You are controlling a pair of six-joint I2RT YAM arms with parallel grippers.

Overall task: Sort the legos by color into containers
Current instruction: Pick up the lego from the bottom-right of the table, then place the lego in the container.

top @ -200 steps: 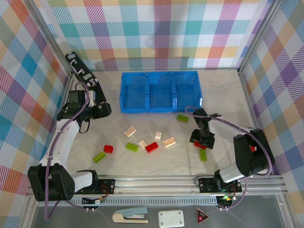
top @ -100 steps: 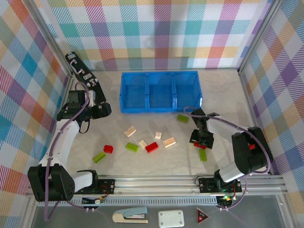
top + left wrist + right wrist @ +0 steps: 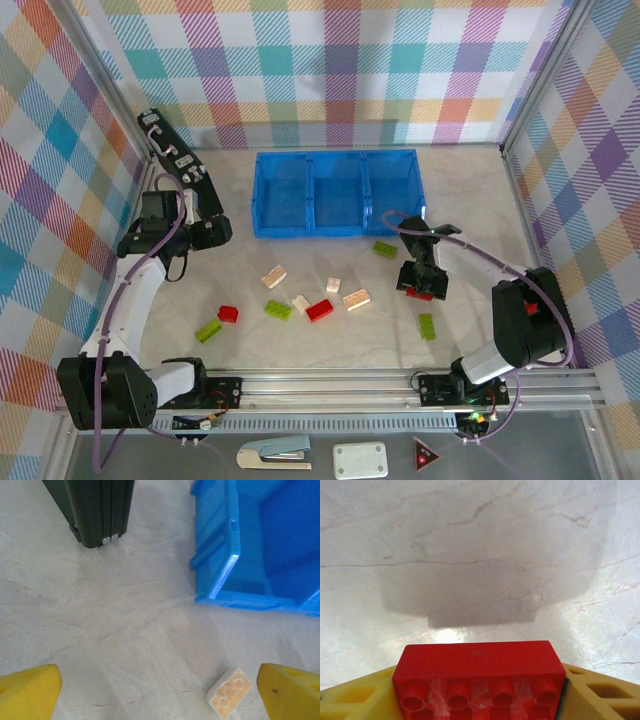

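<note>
At the right side of the worktop (image 3: 470, 200), the right pincer (image 3: 421, 286) is closed on a red brick (image 3: 479, 672). The wrist view shows the brick clamped between both yellow fingers (image 3: 355, 700), studs facing the camera. A shadow on the marble below it suggests the brick is clear of the surface. The step in hand is therefore the carry: one red brick picked, not yet delivered.

The blue tray (image 3: 338, 232) stands farther back, near the rear wall, and all three compartments look empty. No colour appears to be assigned yet, so you may pick any compartment for red. The right compartment (image 3: 393, 190) is nearest.

For the next move:
1. Raise the brick above the tray's front wall before travelling.
2. Centre it over the chosen compartment.
3. Release only when it is inside the rim.

Obstructions: a green brick (image 3: 385, 248) lies between the right pincer and the tray front, so pass over it rather than sweeping low. The right arm's cable loops close to the tray's near right corner; watch that it does not snag.

The left pincer (image 3: 160, 691) hangs fully open and empty near the tray's left corner, with a cream brick (image 3: 230, 699) just inside its right finger. A black rectangular object (image 3: 100, 510) stands beyond it, apart from the tray.

Other red, green and cream bricks lie scattered across the middle of the worktop, and another green brick (image 3: 427, 326) sits near the right arm.
</note>
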